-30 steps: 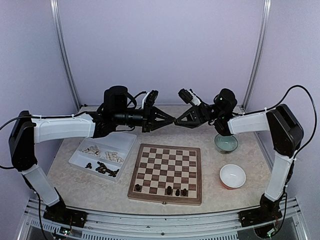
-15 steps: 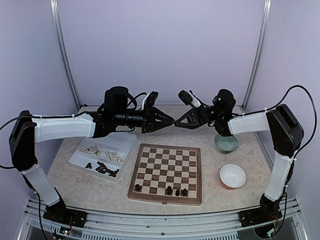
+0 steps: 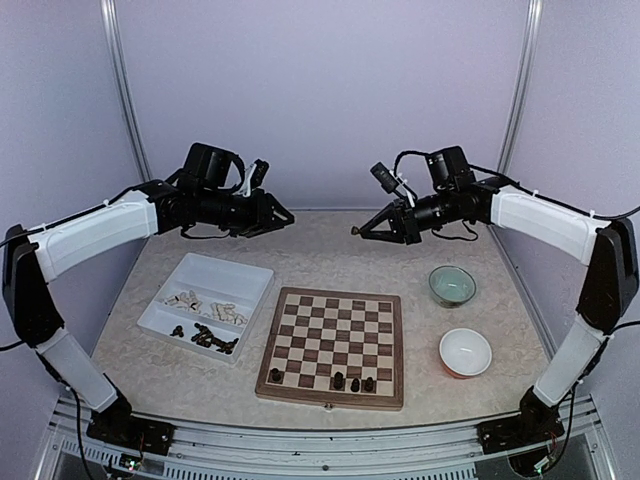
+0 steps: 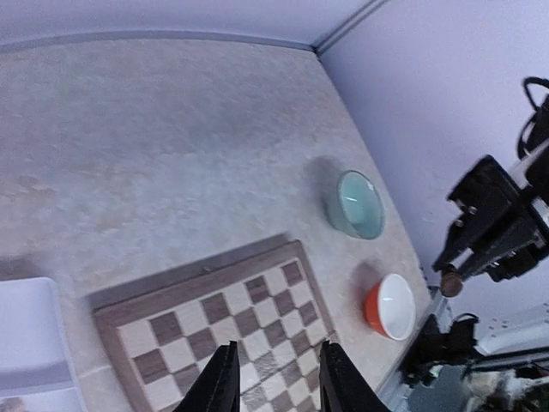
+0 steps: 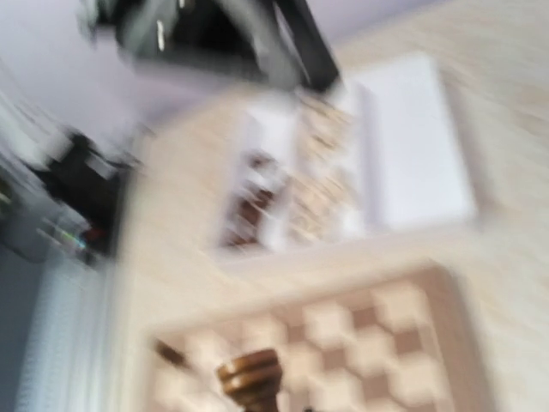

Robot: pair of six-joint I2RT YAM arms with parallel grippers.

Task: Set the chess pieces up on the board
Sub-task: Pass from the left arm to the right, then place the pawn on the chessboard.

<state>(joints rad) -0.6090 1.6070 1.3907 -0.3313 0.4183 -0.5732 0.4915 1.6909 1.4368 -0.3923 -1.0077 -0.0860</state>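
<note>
A second ago the two arms met tip to tip above the far edge of the square wooden chessboard with dark and cream checks, and they have since drawn apart. The right gripper is clamped on a small dark brown turned chess piece, held in the air beyond the board's far edge. The left gripper stands partly open and empty beyond the far left corner. The handover looks complete, so the piece should probably join the four dark pieces on the board's near rank.

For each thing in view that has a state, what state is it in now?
left gripper: open, empty
right gripper: shut on a dark chess piece, in the air
board: open flat, four dark pieces on its near rows
tray: holds cream pieces and dark chessmen
green bowl: upright, empty
white bowl: upright, empty
</note>
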